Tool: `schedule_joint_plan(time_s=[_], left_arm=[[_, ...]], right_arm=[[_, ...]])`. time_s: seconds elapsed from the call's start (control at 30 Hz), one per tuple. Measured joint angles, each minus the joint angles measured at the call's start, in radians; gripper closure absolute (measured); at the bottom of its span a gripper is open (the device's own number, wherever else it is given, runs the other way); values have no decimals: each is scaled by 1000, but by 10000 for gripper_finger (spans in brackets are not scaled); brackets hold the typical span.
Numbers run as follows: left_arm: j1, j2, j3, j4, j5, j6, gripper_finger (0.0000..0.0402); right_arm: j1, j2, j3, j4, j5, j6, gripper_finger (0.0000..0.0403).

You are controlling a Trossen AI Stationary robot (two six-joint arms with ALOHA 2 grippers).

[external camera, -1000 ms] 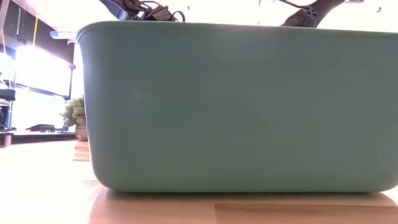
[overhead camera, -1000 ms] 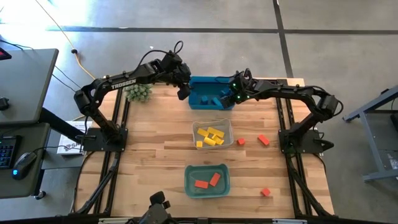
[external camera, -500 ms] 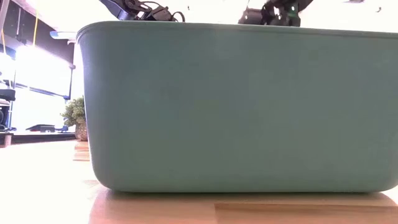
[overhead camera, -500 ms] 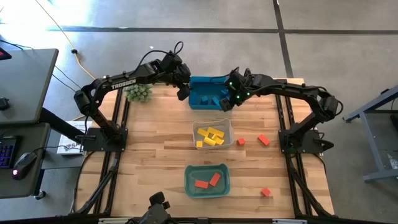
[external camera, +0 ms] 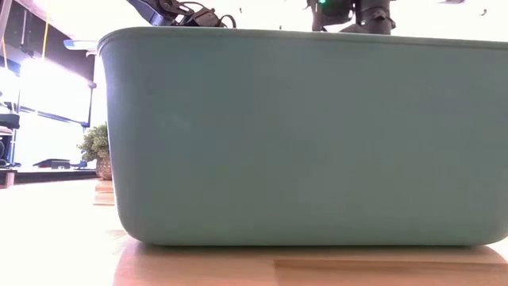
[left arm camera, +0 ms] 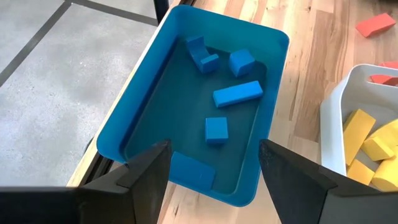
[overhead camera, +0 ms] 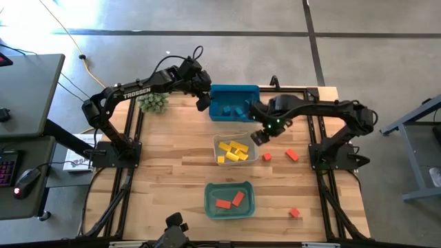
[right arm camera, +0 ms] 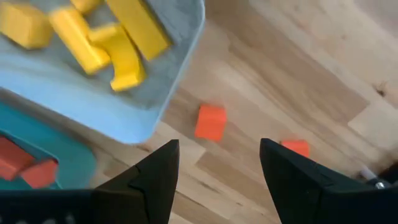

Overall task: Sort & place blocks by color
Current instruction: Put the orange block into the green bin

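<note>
the desk (overhead camera: 172, 172) is wood, with black rails along its sides. three bins sit down its middle. the blue bin (overhead camera: 233, 102) is at the far edge, and one end of it hangs a little past the wood. five blue blocks (left arm camera: 237, 93) lie inside it. the clear bin (overhead camera: 253, 141) sits in the middle and holds the yellow blocks (overhead camera: 234, 150). the green bin (overhead camera: 229, 200) is near the front edge and holds two red blocks (overhead camera: 238, 198).

the left gripper (overhead camera: 202, 98) hangs just beside the blue bin's left end, over the far edge of the desk. its fingers are apart and hold nothing.

the right gripper (overhead camera: 260, 136) is over the right rim of the clear bin. its fingers (right arm camera: 155, 174) are apart and nothing is between them. just past it a small red cube (overhead camera: 267, 157) lies on bare wood. a bigger red block (overhead camera: 292, 155) lies a bit further right, near the rail. one more red block (overhead camera: 294, 213) lies alone near the front right corner.

the left half of the desk is bare wood with lots of room. a green spiky ball (overhead camera: 153, 102) sits at the far left corner.

in the low view the green bin's wall fills nearly the whole picture and hides the other bins and blocks. only bits of the arms peek over its rim. in the right wrist view the clear bin and green bin are cut off at the picture's edge.
</note>
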Motion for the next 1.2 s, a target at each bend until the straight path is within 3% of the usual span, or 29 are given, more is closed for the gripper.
schedule_joint_plan(time_s=[0.4,0.63,0.97,1.2], left_arm=[[0,0,0,0,0,0,170],[0,0,0,0,0,0,170],[-2,0,0,0,0,-1,170],[-2,0,0,0,0,-4,170]], right_arm=[[136,0,-123,33,19,97,194],[179,0,-264,198,-15,138,194],[192,0,-394,400,22,194,194],[189,0,-431,432,56,215,194]])
